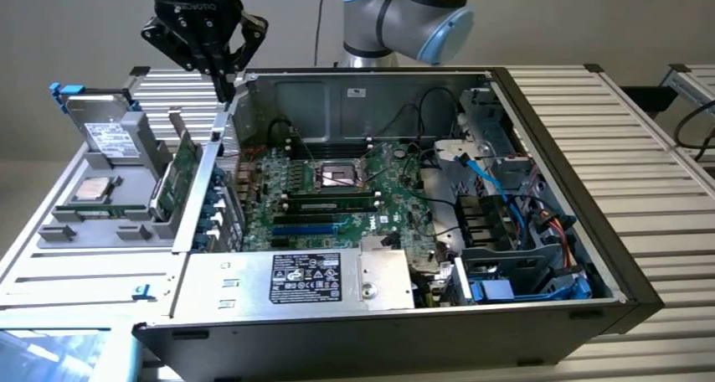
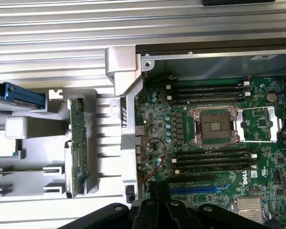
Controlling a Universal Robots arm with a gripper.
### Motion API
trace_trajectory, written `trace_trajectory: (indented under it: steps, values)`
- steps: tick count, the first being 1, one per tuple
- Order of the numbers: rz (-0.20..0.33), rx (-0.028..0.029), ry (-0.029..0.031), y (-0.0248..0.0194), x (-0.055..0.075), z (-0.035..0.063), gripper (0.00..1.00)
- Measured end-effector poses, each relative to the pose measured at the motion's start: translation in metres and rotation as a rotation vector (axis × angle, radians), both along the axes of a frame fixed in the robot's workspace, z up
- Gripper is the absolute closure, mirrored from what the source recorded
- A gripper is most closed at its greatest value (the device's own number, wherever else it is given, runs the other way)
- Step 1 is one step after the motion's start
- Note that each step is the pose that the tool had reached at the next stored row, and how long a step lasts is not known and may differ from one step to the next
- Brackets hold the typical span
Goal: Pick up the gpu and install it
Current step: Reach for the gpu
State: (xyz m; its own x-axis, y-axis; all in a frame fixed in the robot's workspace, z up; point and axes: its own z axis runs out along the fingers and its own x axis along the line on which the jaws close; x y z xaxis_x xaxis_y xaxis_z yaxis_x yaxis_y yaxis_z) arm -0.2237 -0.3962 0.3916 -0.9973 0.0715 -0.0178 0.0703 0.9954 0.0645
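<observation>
The gpu is a green card standing on its edge in a slot of the grey parts tray, at the exterior view's left of the open computer case. In the wrist view the gpu shows edge-on as a narrow green strip. My black gripper hangs above the back corner of the case's left wall, higher than the card and a little behind it. Its fingers meet in a point with nothing between them. The dark body of the gripper sits over the motherboard's edge.
The large green motherboard lies in the case with an open CPU socket and blue expansion slots. The tray also holds a hard drive and a processor. Cables and a drive cage crowd the case's right side.
</observation>
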Motion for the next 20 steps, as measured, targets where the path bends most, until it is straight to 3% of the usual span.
trace_trajectory:
  steps: [20]
  values:
    - [0.0, 0.0005, 0.0, 0.0027, -0.091, -0.0198, 0.88]
